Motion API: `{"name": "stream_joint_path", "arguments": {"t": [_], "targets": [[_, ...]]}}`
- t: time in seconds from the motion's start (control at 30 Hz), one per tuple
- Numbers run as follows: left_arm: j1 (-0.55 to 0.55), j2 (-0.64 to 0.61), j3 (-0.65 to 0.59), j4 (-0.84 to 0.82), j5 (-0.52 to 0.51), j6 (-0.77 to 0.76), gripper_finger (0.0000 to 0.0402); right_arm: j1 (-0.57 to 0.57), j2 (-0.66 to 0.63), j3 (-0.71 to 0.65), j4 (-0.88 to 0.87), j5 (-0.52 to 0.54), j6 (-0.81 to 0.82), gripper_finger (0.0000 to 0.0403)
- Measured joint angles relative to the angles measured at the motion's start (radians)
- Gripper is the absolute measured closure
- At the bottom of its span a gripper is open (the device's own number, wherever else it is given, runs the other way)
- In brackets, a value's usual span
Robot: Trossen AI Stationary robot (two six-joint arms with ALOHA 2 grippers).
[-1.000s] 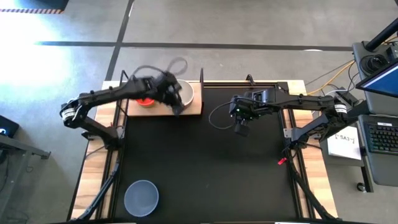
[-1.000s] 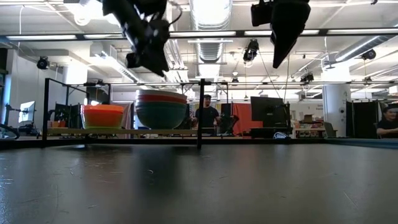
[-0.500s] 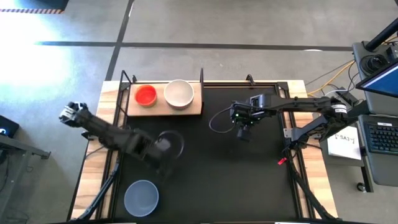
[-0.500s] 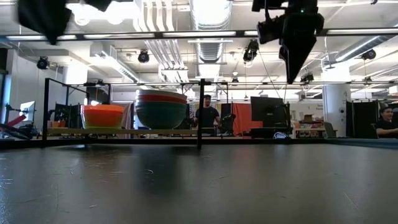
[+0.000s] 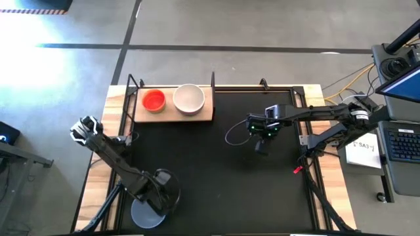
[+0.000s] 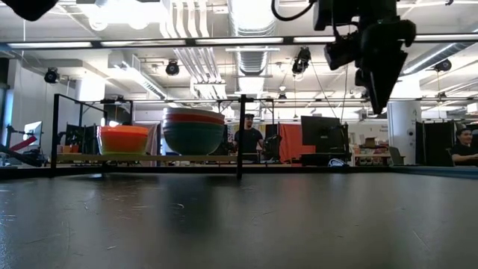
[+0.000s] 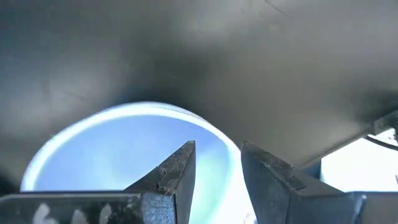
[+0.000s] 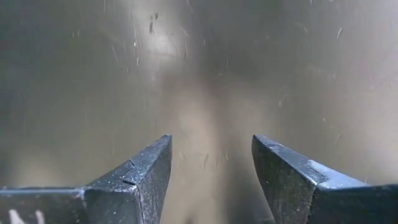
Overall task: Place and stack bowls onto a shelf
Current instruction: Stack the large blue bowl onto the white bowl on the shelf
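Note:
The pale wooden shelf (image 5: 205, 115) stands at the table's far left. It bears an orange-red bowl (image 5: 154, 100) and a stack of bowls with a white one (image 5: 189, 98) on top. From the side the stack (image 6: 194, 131) shows teal below. A grey-blue bowl (image 5: 146, 215) rests on its base on the black mat near the front left edge. My left gripper (image 7: 217, 158) hangs open over that bowl's rim (image 7: 186, 115) and points down without touching it. My right gripper (image 8: 211, 168) hangs open over the bare mat, right of centre (image 5: 261, 143).
The black mat (image 5: 216, 177) covers most of the table. Thin black posts (image 6: 240, 134) rise at the shelf's ends. Cables loop beside my right arm (image 5: 233, 134). A desk with a keyboard (image 5: 401, 141) stands beyond the right edge. A person (image 6: 249, 139) stands far behind the table.
My left gripper has swung from over the shelf's bowls toward the table's near edge, sinking a little and rolling its wrist, and now hangs over the grey-blue bowl. My right gripper has sunk a little and tipped more steeply down. No bowl has moved.

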Motion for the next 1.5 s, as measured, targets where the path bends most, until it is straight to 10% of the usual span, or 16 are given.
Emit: {"name": "stream_joint_path", "arguments": {"t": [0.87, 1.5], "targets": [[-0.075, 0.183, 0.064, 0.061, 0.029, -0.138, 0.0290, 0.004, -0.355, -0.322, 0.196, -0.008, 0.101, 0.0193], [-0.075, 0.190, 0.060, -0.041, 0.040, -0.139, 0.0294, 0.004, -0.377, -0.328, 0.238, -0.007, 0.088, 0.0193]]}}
